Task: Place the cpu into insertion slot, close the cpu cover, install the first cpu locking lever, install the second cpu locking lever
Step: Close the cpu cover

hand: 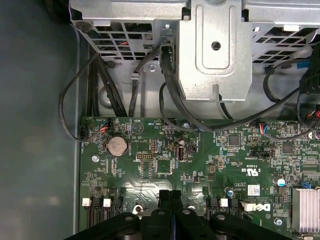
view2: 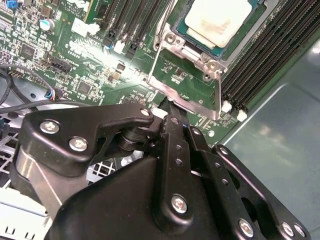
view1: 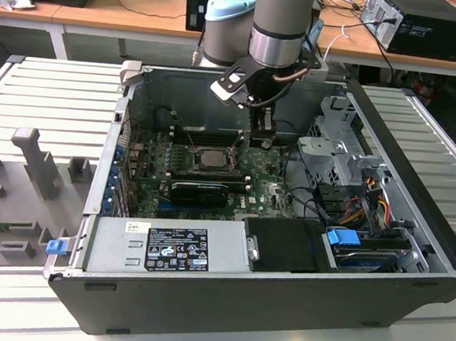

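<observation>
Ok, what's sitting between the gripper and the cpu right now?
In the second wrist view, a metal frame with green motherboard showing through its opening lies between the gripper and the cpu.

An open black computer case point(view1: 281, 301) is laid on a pale ribbed metal table point(view1: 53, 86), beside a grey moulded tray point(view1: 4, 200).

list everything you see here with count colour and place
computer case: one, dark grey, open, on the ribbed table
motherboard: one, green, inside the case
cpu: one, pale beige, seated in the insertion slot
cpu cover: one, metal frame, swung open beside the slot
coin cell: one, silver, on the motherboard
power supply: one, grey, inside the case
cables: several, black, near the motherboard
arm: one, grey, above the case
claw: one, black, tips together at the cover's edge
</observation>
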Controlling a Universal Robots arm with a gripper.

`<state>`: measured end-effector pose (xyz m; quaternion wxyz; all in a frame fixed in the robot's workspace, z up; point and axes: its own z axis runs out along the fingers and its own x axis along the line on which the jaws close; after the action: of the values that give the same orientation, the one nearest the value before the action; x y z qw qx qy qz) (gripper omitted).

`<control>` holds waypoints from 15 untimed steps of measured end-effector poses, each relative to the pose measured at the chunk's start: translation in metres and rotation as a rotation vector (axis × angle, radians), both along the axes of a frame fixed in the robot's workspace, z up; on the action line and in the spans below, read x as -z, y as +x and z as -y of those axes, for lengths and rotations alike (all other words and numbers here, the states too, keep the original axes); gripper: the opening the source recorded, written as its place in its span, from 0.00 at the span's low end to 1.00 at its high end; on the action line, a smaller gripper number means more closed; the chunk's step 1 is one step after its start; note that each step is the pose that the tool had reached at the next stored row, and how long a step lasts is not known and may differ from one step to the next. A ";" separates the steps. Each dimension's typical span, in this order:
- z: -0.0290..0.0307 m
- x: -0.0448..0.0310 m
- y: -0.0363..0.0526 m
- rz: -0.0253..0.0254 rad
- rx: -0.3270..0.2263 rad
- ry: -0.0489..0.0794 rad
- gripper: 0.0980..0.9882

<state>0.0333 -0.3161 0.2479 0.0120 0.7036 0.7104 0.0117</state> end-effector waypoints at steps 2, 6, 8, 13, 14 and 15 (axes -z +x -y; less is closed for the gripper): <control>0.0000 0.0000 -0.0011 0.0000 0.000 0.000 0.01; 0.0000 0.0000 -0.0036 0.0000 0.000 0.000 0.01; 0.0000 0.0000 -0.0048 0.0000 0.000 0.000 0.01; 0.0000 0.0000 -0.0068 0.0000 0.000 0.000 0.01; 0.0000 0.0000 -0.0077 0.0000 0.000 0.000 0.01; 0.0000 0.0000 -0.0084 0.0000 0.000 0.000 0.01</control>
<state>0.0249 -0.3161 0.2479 0.0120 0.7036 0.7104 0.0117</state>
